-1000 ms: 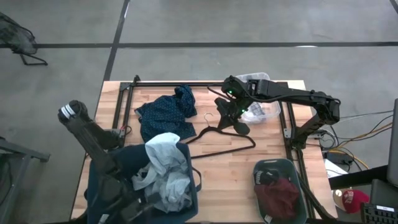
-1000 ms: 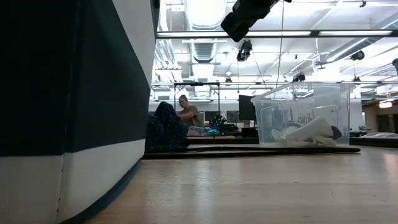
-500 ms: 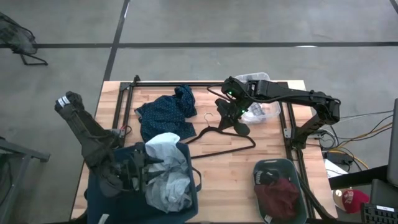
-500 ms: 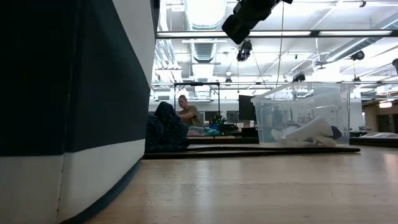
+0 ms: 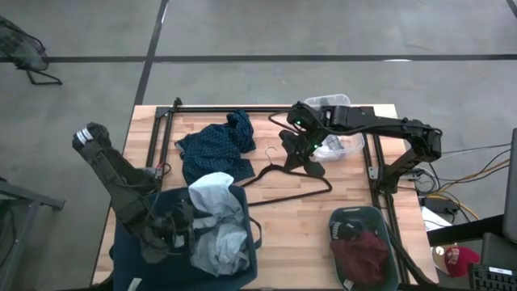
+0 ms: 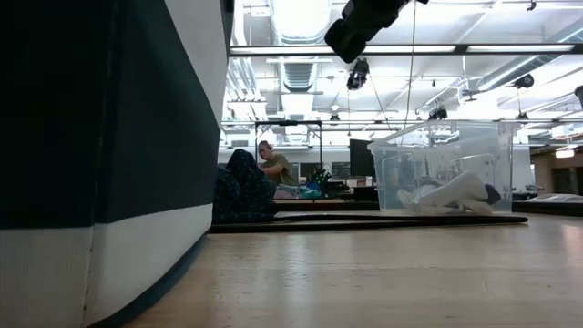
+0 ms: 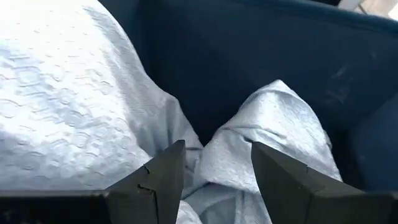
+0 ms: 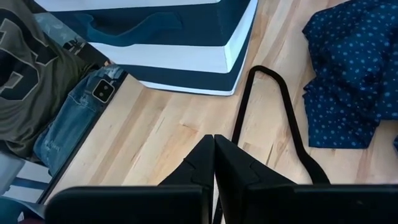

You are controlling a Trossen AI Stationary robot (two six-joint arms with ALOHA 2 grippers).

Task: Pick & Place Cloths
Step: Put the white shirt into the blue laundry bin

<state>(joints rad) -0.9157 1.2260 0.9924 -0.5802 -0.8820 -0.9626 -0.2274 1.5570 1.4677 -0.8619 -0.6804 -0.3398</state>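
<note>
High view: pale blue-white shirt (image 5: 216, 222), soft crumpled fabric with a faint embossed weave, heaped in dark blue fabric bin (image 5: 129, 263) at the bench's (image 5: 307, 218) near left corner, spilling over the bin's far rim. Left gripper (image 5: 179, 229) down inside the bin, touching the shirt; fingers (image 7: 163, 180) parted with a fold of the pale cloth between them; cannot tell if gripped.

Navy dotted shirt (image 5: 216, 145), rumpled, white specks on dark blue, lying flat toward the far left of the bench, beyond the bin. Maroon piece (image 5: 361, 257), bunched, with black printed garment (image 5: 349, 229), in a dark rounded tub (image 5: 386, 222) at the near right corner. Small grey-white socks (image 6: 453, 192), limp, in a clear plastic box (image 5: 349, 147) at the far right edge.

Thin black wire hanger (image 5: 284, 179), triangular, flat on pale wood planks mid-bench, just beside the navy shirt. Right gripper (image 5: 313, 168) over the hanger's hook end, clenched, fingers (image 8: 214, 163) pressed together, nothing seen between them.
</note>
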